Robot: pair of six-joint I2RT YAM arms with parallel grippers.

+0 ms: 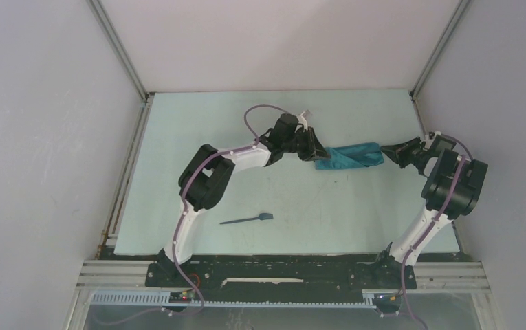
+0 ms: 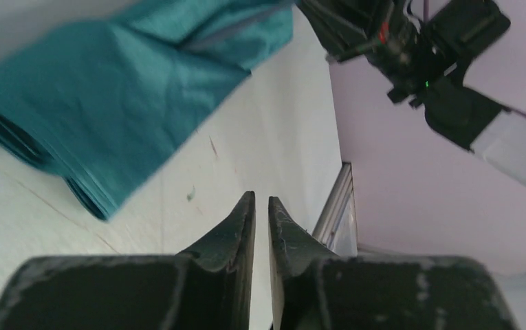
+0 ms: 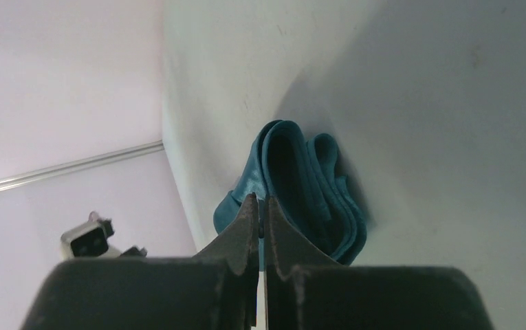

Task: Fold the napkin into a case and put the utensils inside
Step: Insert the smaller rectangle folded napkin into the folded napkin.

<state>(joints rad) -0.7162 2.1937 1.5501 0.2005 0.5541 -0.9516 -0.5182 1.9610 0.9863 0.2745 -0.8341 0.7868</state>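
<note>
The napkin is a folded teal-green bundle lying at the back middle of the table, between my two grippers. My left gripper sits at its left end. In the left wrist view the left gripper has only a narrow gap between its jaws, with bare table showing through. There the napkin lies apart, up and to the left. My right gripper is at the napkin's right end. In the right wrist view the right gripper is shut on an edge of the layered napkin. One dark utensil lies alone on the table, nearer the front.
The pale green table is walled by white panels at the back and both sides. A metal rail runs along its right edge. The right arm's wrist shows at the top of the left wrist view.
</note>
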